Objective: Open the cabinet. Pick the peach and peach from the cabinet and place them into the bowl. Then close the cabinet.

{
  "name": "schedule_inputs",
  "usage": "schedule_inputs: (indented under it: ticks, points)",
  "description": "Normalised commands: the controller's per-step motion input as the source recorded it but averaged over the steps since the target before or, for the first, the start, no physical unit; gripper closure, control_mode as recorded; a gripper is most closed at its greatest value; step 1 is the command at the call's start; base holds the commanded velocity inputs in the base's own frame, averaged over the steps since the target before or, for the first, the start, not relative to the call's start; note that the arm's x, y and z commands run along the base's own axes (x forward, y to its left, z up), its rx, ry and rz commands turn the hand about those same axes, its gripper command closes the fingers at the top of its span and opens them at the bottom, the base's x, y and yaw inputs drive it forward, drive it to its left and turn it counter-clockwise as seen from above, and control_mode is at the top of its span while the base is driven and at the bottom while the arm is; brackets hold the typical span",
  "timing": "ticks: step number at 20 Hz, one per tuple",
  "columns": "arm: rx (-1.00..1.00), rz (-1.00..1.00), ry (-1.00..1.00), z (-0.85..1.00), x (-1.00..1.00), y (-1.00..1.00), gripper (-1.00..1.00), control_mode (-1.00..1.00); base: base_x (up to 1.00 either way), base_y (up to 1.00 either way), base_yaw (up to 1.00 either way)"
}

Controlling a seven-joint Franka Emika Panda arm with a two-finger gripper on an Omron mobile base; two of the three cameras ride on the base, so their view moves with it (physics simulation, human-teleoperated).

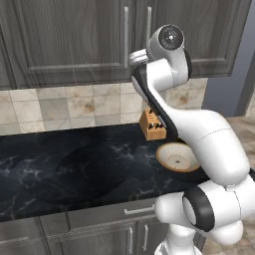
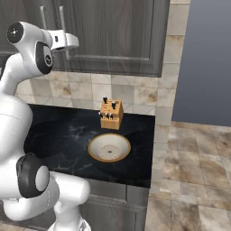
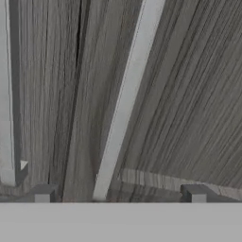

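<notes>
The cabinet [image 1: 74,40] hangs over the counter with both panelled doors shut; the peaches are hidden. My gripper [image 3: 120,194] is open and held close to the door fronts. Its two dark fingertips [image 3: 45,193] stand either side of the lower end of a silver bar handle [image 3: 125,99], and I cannot tell whether they touch it. The other door's handle [image 3: 7,94] runs along the left edge of the hand view. In the right base view my hand [image 2: 66,41] is up at the two handles [image 2: 62,22]. The bowl [image 2: 109,148] sits empty on the counter.
A wooden knife block [image 2: 111,114] stands by the tiled wall just behind the bowl. The black marble counter [image 1: 60,164] stretches left, with low drawers [image 1: 134,211] under its front edge. A blue-grey wall [image 2: 203,58] and tiled floor lie to the right.
</notes>
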Motion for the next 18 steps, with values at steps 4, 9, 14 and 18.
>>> schedule_inputs:
  ticks: [4,9,14,18]
  points:
    - [0.00,0.00,0.00,0.00,0.41,0.10,-1.00,-1.00,0.00,0.00,0.00]
    - [0.00,0.00,0.00,0.00,0.42,0.04,-1.00,-1.00,0.00,0.00,0.00]
    - [0.00,0.00,0.00,-0.01,0.45,0.00,-1.00,-1.00,0.00,0.00,0.00]
    - [0.00,0.00,0.00,-0.08,0.33,0.09,-1.00,-1.00,0.00,0.00,0.00]
